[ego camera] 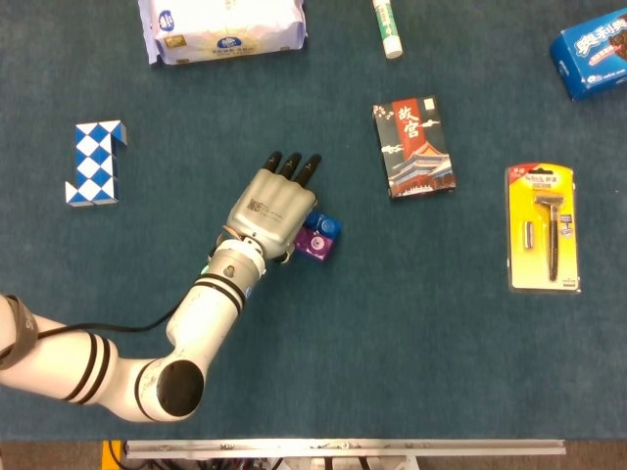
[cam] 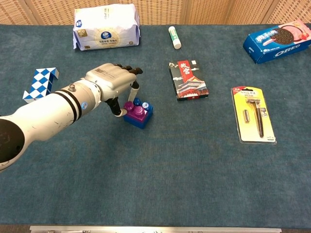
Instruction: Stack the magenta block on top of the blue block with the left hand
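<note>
Bare cloth (ego camera: 411,323) around stacked blocks (ego camera: 318,238)

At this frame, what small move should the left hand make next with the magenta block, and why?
Probably press the magenta block straight down and square it before letting go. In the chest view it sits on the blue block but covers only the near-left part, with blue studs showing beside it, and the left hand has fingers reaching down to it. Whether it is fully seated cannot be told.
</note>
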Robot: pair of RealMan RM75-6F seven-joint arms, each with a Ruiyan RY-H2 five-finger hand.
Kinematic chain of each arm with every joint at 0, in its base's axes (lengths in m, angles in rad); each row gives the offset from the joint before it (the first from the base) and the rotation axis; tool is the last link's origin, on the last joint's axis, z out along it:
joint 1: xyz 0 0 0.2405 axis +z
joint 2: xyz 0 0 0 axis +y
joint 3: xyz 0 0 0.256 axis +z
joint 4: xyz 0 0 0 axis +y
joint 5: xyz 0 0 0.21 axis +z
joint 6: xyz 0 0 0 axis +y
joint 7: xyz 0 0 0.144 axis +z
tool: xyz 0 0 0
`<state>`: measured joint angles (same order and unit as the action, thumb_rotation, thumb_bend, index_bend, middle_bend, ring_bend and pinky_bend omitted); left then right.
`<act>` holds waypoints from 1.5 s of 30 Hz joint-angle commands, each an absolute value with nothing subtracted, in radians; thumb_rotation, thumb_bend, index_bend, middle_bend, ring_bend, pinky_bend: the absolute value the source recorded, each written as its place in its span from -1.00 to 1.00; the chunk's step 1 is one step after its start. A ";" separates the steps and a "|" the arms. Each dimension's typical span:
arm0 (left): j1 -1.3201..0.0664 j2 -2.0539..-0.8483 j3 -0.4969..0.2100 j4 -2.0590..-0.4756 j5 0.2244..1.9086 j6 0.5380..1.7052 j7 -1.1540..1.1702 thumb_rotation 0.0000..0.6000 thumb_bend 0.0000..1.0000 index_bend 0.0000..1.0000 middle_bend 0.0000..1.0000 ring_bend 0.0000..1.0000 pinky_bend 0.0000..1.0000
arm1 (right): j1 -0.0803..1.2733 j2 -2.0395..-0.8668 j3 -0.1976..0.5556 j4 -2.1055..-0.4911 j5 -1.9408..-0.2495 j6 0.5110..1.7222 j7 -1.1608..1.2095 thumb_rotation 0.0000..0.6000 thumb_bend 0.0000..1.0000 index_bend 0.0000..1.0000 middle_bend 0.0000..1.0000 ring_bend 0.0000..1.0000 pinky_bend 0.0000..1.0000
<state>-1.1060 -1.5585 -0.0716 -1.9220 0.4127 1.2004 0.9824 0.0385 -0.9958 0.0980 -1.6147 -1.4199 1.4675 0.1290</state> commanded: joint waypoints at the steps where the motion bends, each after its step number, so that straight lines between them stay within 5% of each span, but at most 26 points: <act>1: -1.106 -1.563 -0.069 -1.919 0.417 1.202 0.982 1.00 -0.41 0.13 -1.00 -1.00 -0.85 | 0.039 -0.996 0.098 -1.615 -1.419 1.467 0.129 1.00 -1.00 -1.00 -0.84 -1.00 -0.46; 32: -1.085 -1.624 -0.039 -1.883 0.491 1.221 1.001 1.00 -0.41 0.12 -1.00 -1.00 -0.85 | 0.035 -0.992 0.098 -1.618 -1.422 1.472 0.132 1.00 -1.00 -1.00 -0.84 -1.00 -0.46; 45: -1.068 -1.595 -0.048 -1.949 0.498 1.281 1.023 1.00 -0.41 -0.69 -1.00 -1.00 -0.85 | 0.038 -0.995 0.095 -1.622 -1.424 1.465 0.116 1.00 -1.00 -1.00 -0.84 -1.00 -0.46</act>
